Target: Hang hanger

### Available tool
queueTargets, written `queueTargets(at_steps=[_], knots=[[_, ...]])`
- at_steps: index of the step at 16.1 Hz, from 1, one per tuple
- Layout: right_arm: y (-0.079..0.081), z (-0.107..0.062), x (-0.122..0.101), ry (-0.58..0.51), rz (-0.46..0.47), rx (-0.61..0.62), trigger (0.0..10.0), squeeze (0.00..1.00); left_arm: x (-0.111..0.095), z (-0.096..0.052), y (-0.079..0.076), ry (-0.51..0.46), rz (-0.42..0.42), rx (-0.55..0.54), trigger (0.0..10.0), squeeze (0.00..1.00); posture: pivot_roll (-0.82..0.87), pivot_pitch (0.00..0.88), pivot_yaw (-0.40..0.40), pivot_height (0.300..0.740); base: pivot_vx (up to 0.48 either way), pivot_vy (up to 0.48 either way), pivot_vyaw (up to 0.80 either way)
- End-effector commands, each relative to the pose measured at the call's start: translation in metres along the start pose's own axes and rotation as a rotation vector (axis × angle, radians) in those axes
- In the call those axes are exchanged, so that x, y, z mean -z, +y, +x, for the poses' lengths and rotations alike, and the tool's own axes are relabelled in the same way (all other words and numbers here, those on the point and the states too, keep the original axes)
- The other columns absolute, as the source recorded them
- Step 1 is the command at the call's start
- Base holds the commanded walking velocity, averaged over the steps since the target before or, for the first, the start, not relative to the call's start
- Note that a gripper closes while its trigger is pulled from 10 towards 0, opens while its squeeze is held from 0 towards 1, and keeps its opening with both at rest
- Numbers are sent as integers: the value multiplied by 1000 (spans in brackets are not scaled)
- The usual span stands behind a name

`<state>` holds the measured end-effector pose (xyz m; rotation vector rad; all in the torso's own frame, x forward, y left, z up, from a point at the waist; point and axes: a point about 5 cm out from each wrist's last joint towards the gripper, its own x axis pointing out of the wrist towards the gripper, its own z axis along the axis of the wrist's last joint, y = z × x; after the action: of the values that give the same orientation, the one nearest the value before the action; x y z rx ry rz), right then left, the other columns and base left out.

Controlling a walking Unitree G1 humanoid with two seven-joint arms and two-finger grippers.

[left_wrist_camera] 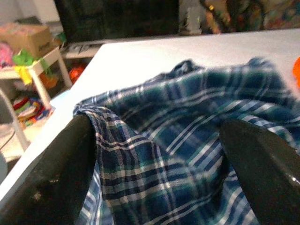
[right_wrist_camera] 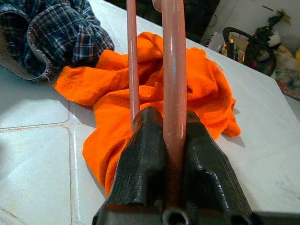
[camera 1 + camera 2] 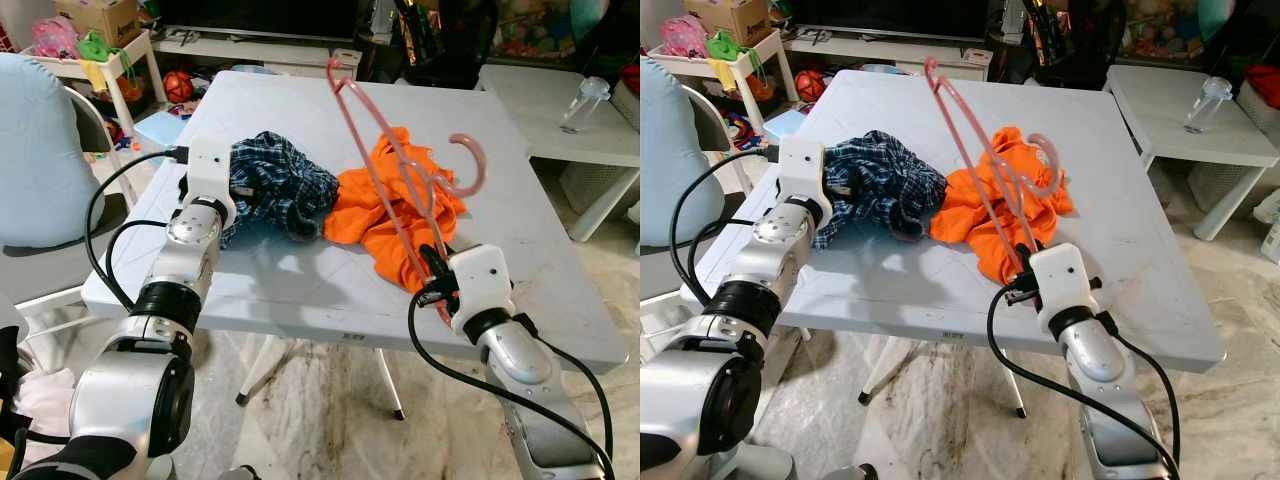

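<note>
Pale pink, translucent hanger (image 3: 385,160). Bright orange cloth (image 3: 385,215), plain. Plaid shirt (image 3: 275,185) in navy, teal and white checks. White table (image 3: 300,280) with faint tile lines. Black fingers on right gripper (image 2: 174,140) and left gripper (image 1: 154,164); white wrist housings, silver arms, black cables.

1. The hanger (image 3: 385,165) is showing as pink, slightly see-through plastic, smooth and glossy along its bars.
2. The right hand (image 2: 174,140) is gripping it with matt black, faintly grainy plastic fingers (image 2: 145,154).
3. The left hand (image 1: 154,154) is showing smooth black fingers (image 1: 56,173) with a dull sheen.
4. The checked shirt (image 3: 275,185) is looking like soft woven cloth, blue and white.
5. The orange garment (image 3: 385,220) is lying as matt, crumpled cloth.
6. The bench (image 3: 300,280) is appearing as pale plastic, smooth with a light sheen.
7. Both arms are shining as brushed silver metal with white plastic wrist housings.
</note>
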<state>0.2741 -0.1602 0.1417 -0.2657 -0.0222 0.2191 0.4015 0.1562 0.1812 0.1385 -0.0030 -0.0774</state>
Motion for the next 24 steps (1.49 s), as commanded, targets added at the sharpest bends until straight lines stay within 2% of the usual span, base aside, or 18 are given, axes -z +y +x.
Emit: queueTargets(at_steps=[1, 2, 3, 4, 5, 6, 7, 9, 11, 14, 16, 17, 19, 24], knots=[[-6, -5, 7, 31, 13, 38, 10000, 0, 10, -11, -1, -35, -9, 28, 10000, 0, 21, 74, -5, 740, 0, 0, 0], [-8, -5, 8, 34, 16, 51, 10000, 0, 16, -22, 2, -52, -19, 21, 10000, 0, 41, 78, -4, 740, 0, 0, 0], [-10, -5, 10, 37, 12, 74, 10000, 0, 23, -47, 3, -84, -45, 6, 10000, 0, 56, 79, -9, 740, 0, 0, 0], [-12, -4, 11, 42, 8, 91, 10000, 0, 27, -69, -2, -88, -68, 3, 10000, 0, 67, 82, -16, 740, 0, 0, 0], [-12, -3, 12, 45, 12, 97, 10000, 0, 29, -79, -5, -94, -78, -6, 10000, 0, 73, 80, -20, 740, 0, 0, 0], [-12, -2, 13, 49, 13, 101, 10000, 0, 31, -100, -12, -97, -86, -36, 10000, 0, 84, 75, -30, 740, 0, 0, 0], [-12, -2, 13, 49, 13, 101, 10000, 0, 31, -100, -12, -97, -86, -36, 10000, 0, 84, 75, -30, 740, 0, 0, 0], [-12, -1, 14, 54, 10, 107, 10000, 0, 36, -114, -17, -102, -79, -33, 10000, 0, 92, 71, -35, 740, 0, 0, 0], [-15, 0, 13, 50, 13, 119, 10000, 0, 39, -126, -12, -100, -76, -80, 10000, 0, 88, 68, -29, 740, 0, 0, 0], [-24, -3, 12, 36, 5, 171, 10000, 0, 29, -139, -7, -117, -64, -150, 10000, 0, 85, 67, -28, 740, 0, 0, 0], [-30, -5, 13, 42, 4, 207, 10000, 0, 29, -149, -11, -90, -90, -186, 10000, 0, 89, 64, -36, 740, 0, 0, 0], [-29, -3, 15, 51, 38, 202, 10000, 0, 33, -157, -21, -63, -108, -158, 10000, 0, 87, 62, -38, 740, 0, 0, 0], [-23, 4, 10, 26, 21, 174, 10000, 0, 31, -154, -26, -65, -96, -118, 10000, 0, 90, 60, -36, 740, 0, 0, 0], [-28, 1, 14, 37, 14, 202, 10000, 0, 29, -153, -26, -45, -83, -76, 10000, 0, 84, 58, -24, 740, 0, 0, 0]])
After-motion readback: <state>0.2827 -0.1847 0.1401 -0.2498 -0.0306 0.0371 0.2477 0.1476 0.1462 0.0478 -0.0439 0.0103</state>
